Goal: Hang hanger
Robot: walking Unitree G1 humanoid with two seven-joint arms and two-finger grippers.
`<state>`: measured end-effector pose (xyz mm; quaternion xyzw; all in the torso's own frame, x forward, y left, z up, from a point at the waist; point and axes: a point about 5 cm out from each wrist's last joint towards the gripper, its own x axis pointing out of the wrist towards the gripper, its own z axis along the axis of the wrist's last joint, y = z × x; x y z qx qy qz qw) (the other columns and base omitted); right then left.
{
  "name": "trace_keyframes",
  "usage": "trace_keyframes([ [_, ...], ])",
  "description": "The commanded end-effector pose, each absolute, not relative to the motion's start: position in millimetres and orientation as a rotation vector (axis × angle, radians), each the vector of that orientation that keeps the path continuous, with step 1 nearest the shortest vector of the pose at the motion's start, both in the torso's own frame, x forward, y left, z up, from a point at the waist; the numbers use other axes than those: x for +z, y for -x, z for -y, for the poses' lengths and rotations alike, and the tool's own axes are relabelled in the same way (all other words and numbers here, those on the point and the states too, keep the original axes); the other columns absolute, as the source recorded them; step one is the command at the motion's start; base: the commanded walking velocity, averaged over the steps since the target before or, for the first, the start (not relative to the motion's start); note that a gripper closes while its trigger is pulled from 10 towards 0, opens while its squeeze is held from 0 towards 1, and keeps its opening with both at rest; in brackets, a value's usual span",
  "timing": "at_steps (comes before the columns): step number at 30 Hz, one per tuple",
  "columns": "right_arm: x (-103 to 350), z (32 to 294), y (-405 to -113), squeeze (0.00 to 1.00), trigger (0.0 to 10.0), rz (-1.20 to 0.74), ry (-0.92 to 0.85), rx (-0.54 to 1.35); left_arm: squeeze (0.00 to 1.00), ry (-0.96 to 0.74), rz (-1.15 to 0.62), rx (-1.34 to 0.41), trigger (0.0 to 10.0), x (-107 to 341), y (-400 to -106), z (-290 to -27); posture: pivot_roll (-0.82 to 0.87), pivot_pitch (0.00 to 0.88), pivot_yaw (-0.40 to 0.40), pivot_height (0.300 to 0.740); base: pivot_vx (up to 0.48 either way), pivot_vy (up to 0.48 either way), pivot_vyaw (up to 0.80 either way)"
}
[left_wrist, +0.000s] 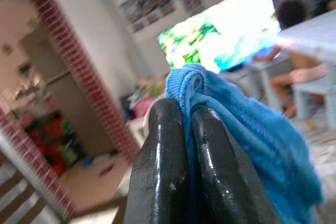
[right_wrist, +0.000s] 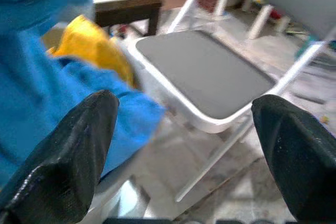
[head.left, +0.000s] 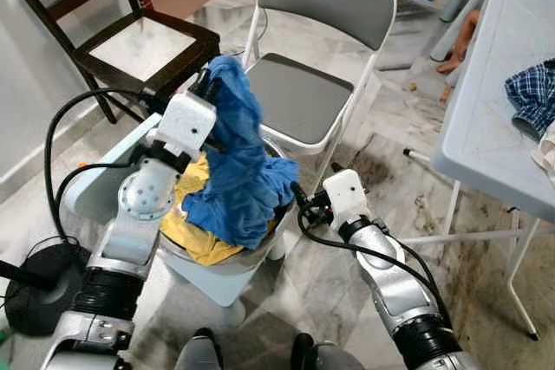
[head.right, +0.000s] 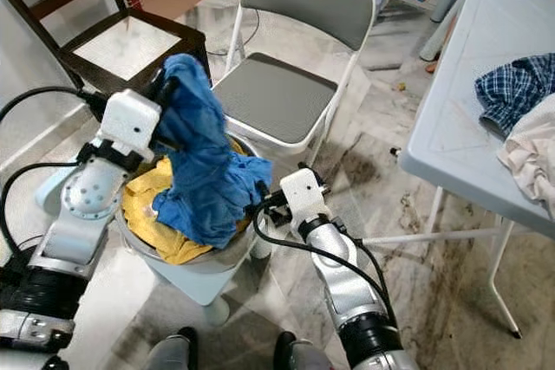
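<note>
Left tool (left_wrist: 184, 129) is pinched tight on a blue cloth (head.left: 238, 162), lifting it over the laundry basin (head.left: 221, 262). Right tool (right_wrist: 184, 145) spread wide beside it. Can't spot any hanger.

My left tool (left_wrist: 181, 129) hides the fold of the blue cloth (head.left: 238, 162) it pinches. That cloth covers most of the yellow garment (head.left: 204, 244) and the basin's (head.left: 230, 262) far rim at 12 o'clock. The table (head.left: 486, 119) runs off the frame at 3 o'clock. The screen (left_wrist: 226, 32) behind is blurred.
</note>
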<state>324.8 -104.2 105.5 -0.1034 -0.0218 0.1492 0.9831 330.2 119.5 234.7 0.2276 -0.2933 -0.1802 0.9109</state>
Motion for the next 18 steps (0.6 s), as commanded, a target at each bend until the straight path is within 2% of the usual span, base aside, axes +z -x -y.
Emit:
trace_keyframes([
  [1,110,110,-326,0.0,10.0,0.049,0.181,0.255,0.0,-0.465,0.637,-0.413,0.0,242,-327,-114,0.19,0.165,-0.001,0.74,0.0,0.0,0.0],
  [8,116,119,-321,0.0,10.0,0.072,0.151,0.191,0.0,-0.391,0.603,-0.362,0.0,247,-334,-125,0.15,0.164,0.026,0.74,0.0,0.0,0.0],
  [12,121,127,-318,0.0,10.0,0.081,0.125,0.145,0.0,-0.377,0.57,-0.366,0.0,244,-335,-130,0.15,0.165,0.005,0.74,0.0,0.0,0.0],
  [16,116,133,-312,0.0,10.0,0.054,0.112,0.137,0.0,-0.342,0.497,-0.348,0.0,225,-332,-135,0.17,0.168,0.007,0.74,0.0,0.0,0.0],
  [18,110,138,-307,0.0,10.0,0.03,0.106,0.116,0.0,-0.306,0.431,-0.333,0.0,209,-328,-139,0.17,0.167,0.009,0.74,0.0,0.0,-0.65],
])
